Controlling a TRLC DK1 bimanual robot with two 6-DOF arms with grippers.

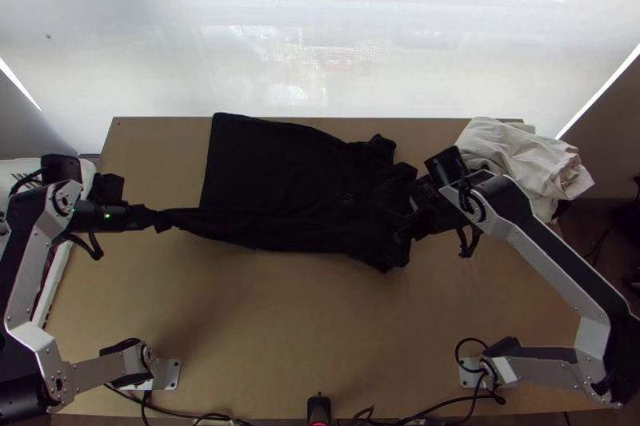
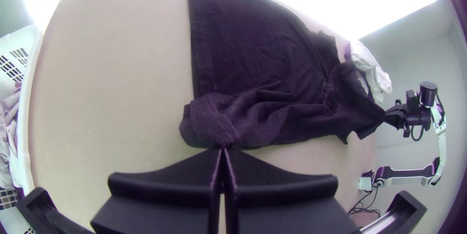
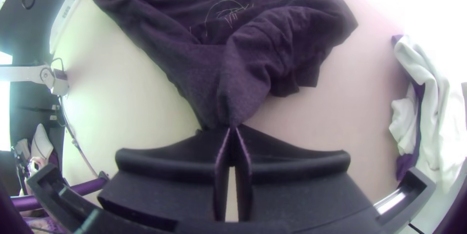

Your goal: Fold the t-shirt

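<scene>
Black t-shirt (image 1: 276, 178): spread across the wooden table (image 1: 264, 330), near side gathered
Left end effector (image 1: 158, 220): pinching the near hem corner
Right end effector (image 1: 406, 229): pinching fabric by the collar

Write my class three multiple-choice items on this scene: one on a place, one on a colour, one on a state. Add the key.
1. Where on the table does the pale cloth lie?
A) Near edge, middle
B) Far right corner
C) Near left corner

2. In the top view, what colour is the t-shirt?
A) Red
B) Yellow
C) Black

3. How are the left claw and right claw?
A) Both shut on the t-shirt
B) Both wide open
C) One shut, one open

Key:
1. B: the top view shows it bunched there.
2. C: its fabric looks black there.
3. A: each wrist view shows fabric pinched between the fingertips.
</scene>
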